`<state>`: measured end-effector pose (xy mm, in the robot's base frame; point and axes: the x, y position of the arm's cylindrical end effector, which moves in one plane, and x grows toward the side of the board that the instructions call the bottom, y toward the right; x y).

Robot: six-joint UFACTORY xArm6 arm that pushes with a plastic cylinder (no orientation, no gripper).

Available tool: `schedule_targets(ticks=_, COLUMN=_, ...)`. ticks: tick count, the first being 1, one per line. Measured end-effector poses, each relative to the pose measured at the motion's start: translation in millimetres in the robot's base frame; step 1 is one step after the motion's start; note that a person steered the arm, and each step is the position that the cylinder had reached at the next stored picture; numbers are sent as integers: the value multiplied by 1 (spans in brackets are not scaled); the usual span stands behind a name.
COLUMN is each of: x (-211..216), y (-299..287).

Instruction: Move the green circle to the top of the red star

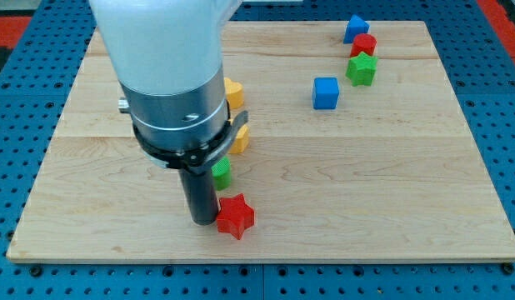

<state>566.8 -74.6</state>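
Wooden board (391,200): wide bare room on the right half and along the near edge. My arm (170,92) hangs upright over the left-centre. No jaws on me, only a rod; my tip (203,222) rests just left of the red star (235,216), touching or nearly so. Green circle (221,173) sits just beyond the star, half hidden by my rod. Two yellow blocks (233,92) (239,139) peek out behind me. Far right: blue cube (325,92), green star (362,70), red block (364,44), blue block (355,28).
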Motion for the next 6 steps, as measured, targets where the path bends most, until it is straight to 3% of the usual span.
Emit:
schedule_targets(ticks=1, x=-6, y=-60)
schedule_targets(ticks=2, x=-46, y=-54)
schedule_targets(ticks=3, x=-61, y=0)
schedule_targets(ticks=4, x=-61, y=-11)
schedule_targets(ticks=5, x=-80, y=-71)
schedule_targets(ticks=6, x=-155, y=-75)
